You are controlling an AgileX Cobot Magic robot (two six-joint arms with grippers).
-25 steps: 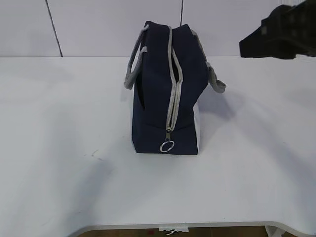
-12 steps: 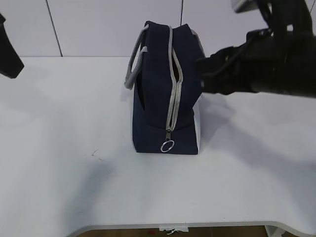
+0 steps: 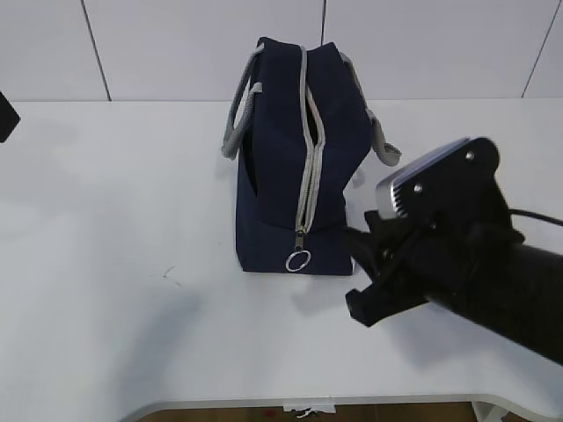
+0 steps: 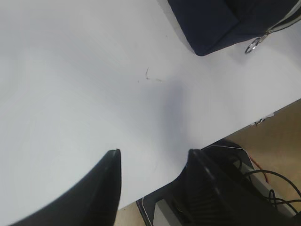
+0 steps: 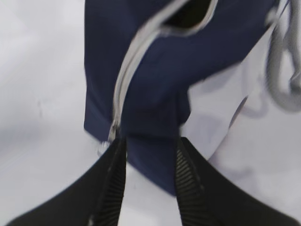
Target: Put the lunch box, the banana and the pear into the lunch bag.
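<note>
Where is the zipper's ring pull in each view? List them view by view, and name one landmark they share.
Exterior view: the ring pull hangs at the bottom of the grey zipper, low on the lunch bag's near end, centre of the picture.
Left wrist view: top right corner, beside the bag's lower corner.
Right wrist view: blurred, at the left lower edge of the bag, just left of the gripper.
Shared landmark: the grey zipper.

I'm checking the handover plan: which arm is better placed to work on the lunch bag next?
The right. Its right gripper is open just short of the lunch bag's lower corner by the zipper; the left gripper hovers open over bare table, farther away.
</note>
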